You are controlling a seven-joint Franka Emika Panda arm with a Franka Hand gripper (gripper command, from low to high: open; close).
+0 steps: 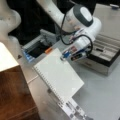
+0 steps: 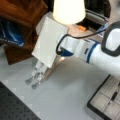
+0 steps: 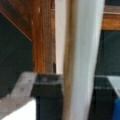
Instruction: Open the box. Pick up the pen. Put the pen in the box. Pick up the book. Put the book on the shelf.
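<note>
The white spiral-bound book (image 1: 58, 72) hangs tilted in the air above the table, and my gripper (image 1: 72, 108) is shut on its upper edge. In the other front view the book (image 2: 48, 42) is close to the dark brown shelf (image 2: 20, 17), with the gripper (image 2: 35, 78) at its right edge. The wrist view shows the book's edge (image 3: 82, 60) upright between the fingers (image 3: 45, 85), with the shelf's wood (image 3: 41, 37) just beyond. The box (image 1: 107, 58) stands open at the right. A slim dark pen (image 2: 114, 95) lies in one of its beige compartments.
The shelf (image 1: 13, 95) with its pale cream top (image 1: 6, 58) fills a front view's lower left. A grey open tray (image 1: 37, 46) with a small orange piece (image 1: 48, 50) sits behind the book. A dark perforated mat (image 2: 15, 107) lies at a front view's bottom left.
</note>
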